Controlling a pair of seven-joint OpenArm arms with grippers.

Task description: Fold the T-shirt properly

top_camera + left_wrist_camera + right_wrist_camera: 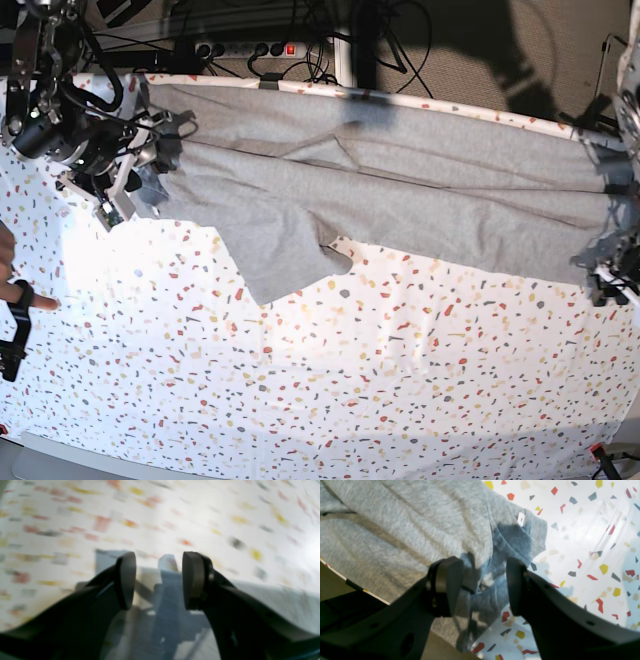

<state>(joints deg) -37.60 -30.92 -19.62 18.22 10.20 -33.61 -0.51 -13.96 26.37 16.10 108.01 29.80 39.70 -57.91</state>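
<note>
The T-shirt (400,190) lies spread along the far edge of the bench (330,380), plain grey side up, stretching from the far left almost to the right edge, with one sleeve (285,260) reaching nearward onto the speckled cover.

The right hand (483,585), at the left of the base view, hovers over the bunched collar end of the T-shirt (425,530). Its fingers (447,585) are spread, with grey cloth visible between them but not pinched. A small white label (521,519) shows on the fabric just beyond the fingers.

The left hand (158,580), at the right edge of the base view, also has its fingers (126,580) spread wide with nothing held between them. Its wrist view is blurred: the speckled cover fills most of it, and grey cloth (282,602) lies behind the fingers and to both sides of them.

At the left edge of the base view a person's fingertip (30,298) rests on the bench.
</note>
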